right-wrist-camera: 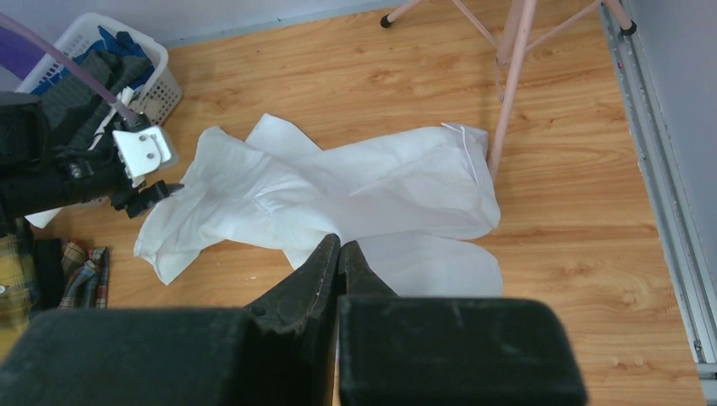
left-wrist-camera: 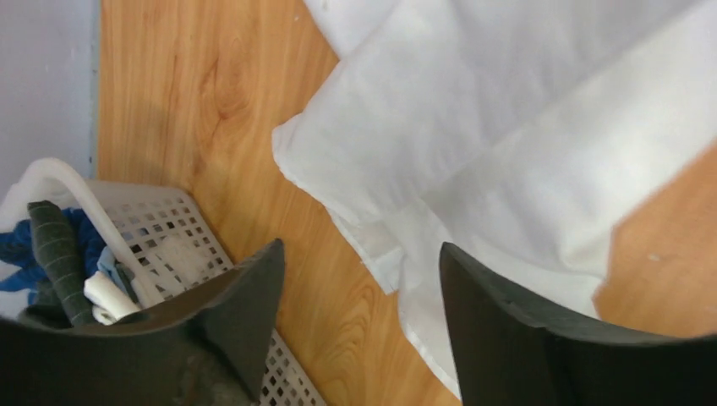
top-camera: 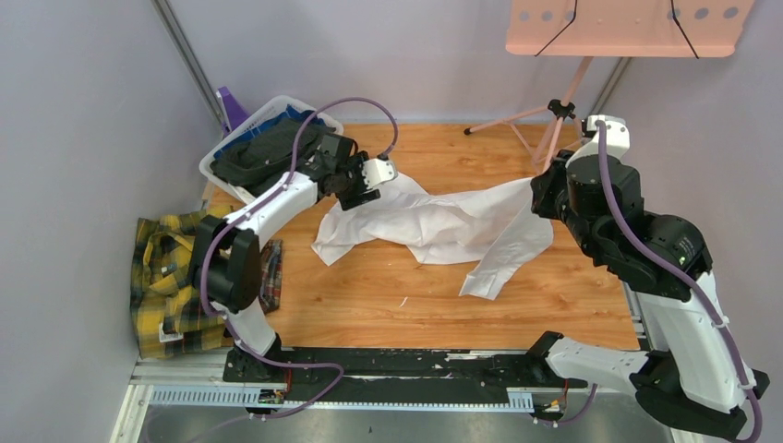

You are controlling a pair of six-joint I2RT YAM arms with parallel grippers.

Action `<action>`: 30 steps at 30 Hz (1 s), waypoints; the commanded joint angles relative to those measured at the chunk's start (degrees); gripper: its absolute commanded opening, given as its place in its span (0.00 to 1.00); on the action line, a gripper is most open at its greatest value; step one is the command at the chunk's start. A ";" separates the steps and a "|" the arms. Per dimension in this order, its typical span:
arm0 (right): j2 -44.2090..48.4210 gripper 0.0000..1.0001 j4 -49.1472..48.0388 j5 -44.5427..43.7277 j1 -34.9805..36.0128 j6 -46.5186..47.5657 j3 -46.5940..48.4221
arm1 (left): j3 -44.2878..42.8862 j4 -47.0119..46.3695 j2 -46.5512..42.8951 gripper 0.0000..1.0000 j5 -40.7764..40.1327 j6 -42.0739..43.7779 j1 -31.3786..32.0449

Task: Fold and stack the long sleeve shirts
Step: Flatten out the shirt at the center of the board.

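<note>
Left wrist: white shirt [left-wrist-camera: 507, 110] lies beneath parted left tool [left-wrist-camera: 359, 254].

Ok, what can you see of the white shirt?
The white shirt is plain cloth, lying crumpled and unfolded across the middle of the wooden table, one long flap trailing toward the near edge. Its right end lies beside the pink stand's leg; its other end lies under the open left fingers, near the basket.
</note>
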State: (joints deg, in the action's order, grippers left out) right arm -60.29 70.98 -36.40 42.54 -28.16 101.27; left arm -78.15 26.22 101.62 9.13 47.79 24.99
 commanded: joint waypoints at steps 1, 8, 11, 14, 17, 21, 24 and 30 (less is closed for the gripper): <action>-1.32 0.00 -4.06 -0.24 -0.20 2.96 1.81 | 3.37 5.04 -8.52 0.81 9.10 -3.05 1.95; -2.77 0.00 -5.48 -1.16 -0.38 4.73 3.46 | 4.95 -1.76 -6.45 1.00 14.98 -6.65 4.22; -3.73 0.00 -5.67 -1.52 -0.75 5.87 5.16 | 5.04 -1.86 -5.33 1.00 18.23 -4.67 4.53; -4.82 0.00 -5.97 -2.00 -1.43 7.13 6.93 | 4.92 -0.42 -3.45 1.00 20.23 -2.13 4.78; -5.87 0.00 -6.14 -2.33 -2.61 8.16 8.71 | 6.22 -3.22 -2.90 1.00 19.96 -2.76 4.88; -6.31 0.00 -6.83 -0.86 -3.33 8.56 8.84 | 9.51 -16.70 -3.88 1.00 14.04 -6.98 4.89; -6.42 0.00 -6.92 -0.54 -3.50 8.39 8.59 | 12.34 -24.70 -4.31 1.00 9.51 -7.91 4.85; -5.86 0.00 -7.01 -0.13 -3.95 8.56 9.28 | 11.13 -28.23 -0.23 0.99 7.59 -5.04 4.86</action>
State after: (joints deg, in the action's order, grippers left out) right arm -66.89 66.89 -36.56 39.11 -20.86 108.29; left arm -66.00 5.85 99.24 18.81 41.82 29.63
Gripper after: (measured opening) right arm 0.010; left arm 0.997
